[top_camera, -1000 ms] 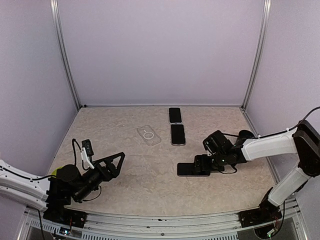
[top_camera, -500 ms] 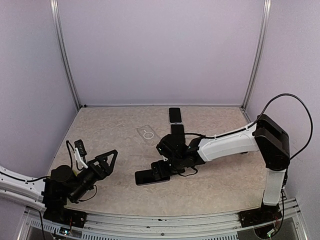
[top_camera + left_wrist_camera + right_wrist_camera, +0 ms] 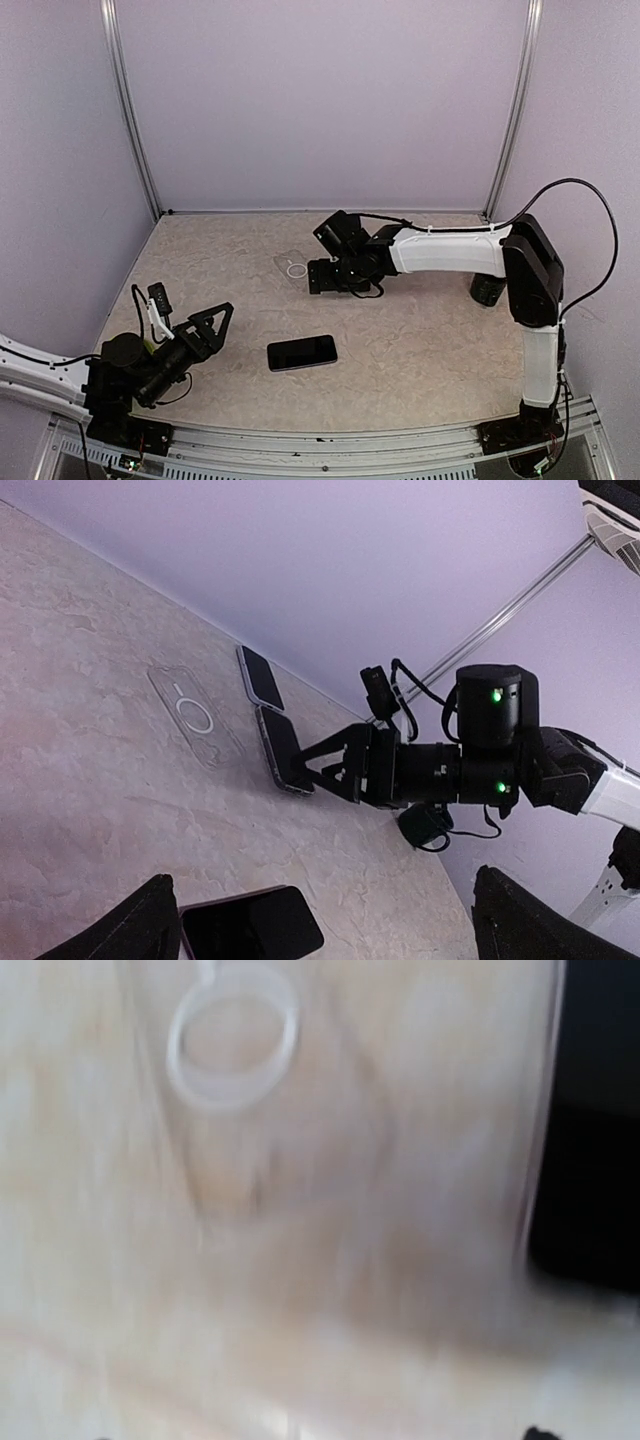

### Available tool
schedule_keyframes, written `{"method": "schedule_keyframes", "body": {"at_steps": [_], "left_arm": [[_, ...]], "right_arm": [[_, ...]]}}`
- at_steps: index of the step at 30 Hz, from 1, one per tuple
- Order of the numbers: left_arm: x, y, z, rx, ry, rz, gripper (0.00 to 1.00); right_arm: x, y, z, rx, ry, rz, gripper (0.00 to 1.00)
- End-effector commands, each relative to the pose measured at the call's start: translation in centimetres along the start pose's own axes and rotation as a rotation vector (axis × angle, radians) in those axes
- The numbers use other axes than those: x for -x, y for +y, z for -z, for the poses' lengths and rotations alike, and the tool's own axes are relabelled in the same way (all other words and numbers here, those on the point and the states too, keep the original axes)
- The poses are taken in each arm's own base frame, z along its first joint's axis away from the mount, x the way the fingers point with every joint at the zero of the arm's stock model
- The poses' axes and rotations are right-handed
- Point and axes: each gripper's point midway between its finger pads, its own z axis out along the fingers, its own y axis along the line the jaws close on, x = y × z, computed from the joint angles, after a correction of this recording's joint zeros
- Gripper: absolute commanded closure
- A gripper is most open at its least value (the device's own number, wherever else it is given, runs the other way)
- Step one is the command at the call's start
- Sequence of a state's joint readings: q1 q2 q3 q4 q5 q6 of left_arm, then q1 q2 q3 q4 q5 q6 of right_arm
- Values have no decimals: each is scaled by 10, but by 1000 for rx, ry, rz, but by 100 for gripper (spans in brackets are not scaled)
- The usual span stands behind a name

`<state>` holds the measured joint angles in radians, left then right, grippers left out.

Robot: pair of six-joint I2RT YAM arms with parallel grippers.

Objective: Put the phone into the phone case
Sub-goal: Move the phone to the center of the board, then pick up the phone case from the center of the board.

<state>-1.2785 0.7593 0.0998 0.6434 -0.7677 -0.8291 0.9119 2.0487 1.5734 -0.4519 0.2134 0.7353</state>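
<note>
Your right gripper [image 3: 315, 277] has its jaws apart and empty, low at the right edge of the clear phone case [image 3: 290, 268]; whether they touch it I cannot tell. The right wrist view is blurred, but it looks down on the case's white ring, with a dark shape at the right that is probably the neighbouring phone. Your left gripper [image 3: 197, 322] has its jaws spread wide, holding nothing, and sits near its own base at the near left of the surface [image 3: 430, 350], aimed toward the middle. The phone [image 3: 301, 352] lies flat on the surface between the 2 arms, free of both, well apart from the case and nearer to you than it. In the left wrist view 2 more phones lie beyond the case: the middle phone [image 3: 282, 748] just beside the right jaws and the rear phone [image 3: 262, 675] behind it. I judge the step in hand to be the reach for the case, with the insertion not yet begun. The next move calls for a careful pinch on the thin case rim without nudging the middle phone, then bringing case and phone together. The case looks light and likely to slide, so close slowly and check that you have only the case.
</note>
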Motion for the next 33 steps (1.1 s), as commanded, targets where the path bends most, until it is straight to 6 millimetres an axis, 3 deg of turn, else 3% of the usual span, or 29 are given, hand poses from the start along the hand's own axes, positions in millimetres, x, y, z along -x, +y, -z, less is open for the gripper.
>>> {"method": "schedule_keyframes", "body": {"at_steps": [1,8,14,23,29,33], "left_arm": [[-5,0,0,-2,14,1,1],[-7,-1,1,-4,23,5,2],[-7,0,4,-2,25,13,2],[-6,2,6,4,21,25,2],[-9,2,5,8,25,20,2],[-9,0,4,4,24,17,2]], "right_arm": [[24,-15,-23,-87,-36,-7,16],[55,-10,-64,-111,-78,-16,25],[64,-15,-96,-130,-73,-22,35],[55,-32,-115,-147,-37,-4,44],[45,-29,-122,-107,-1,42,51],[42,-28,-124,-96,10,63,62]]}}
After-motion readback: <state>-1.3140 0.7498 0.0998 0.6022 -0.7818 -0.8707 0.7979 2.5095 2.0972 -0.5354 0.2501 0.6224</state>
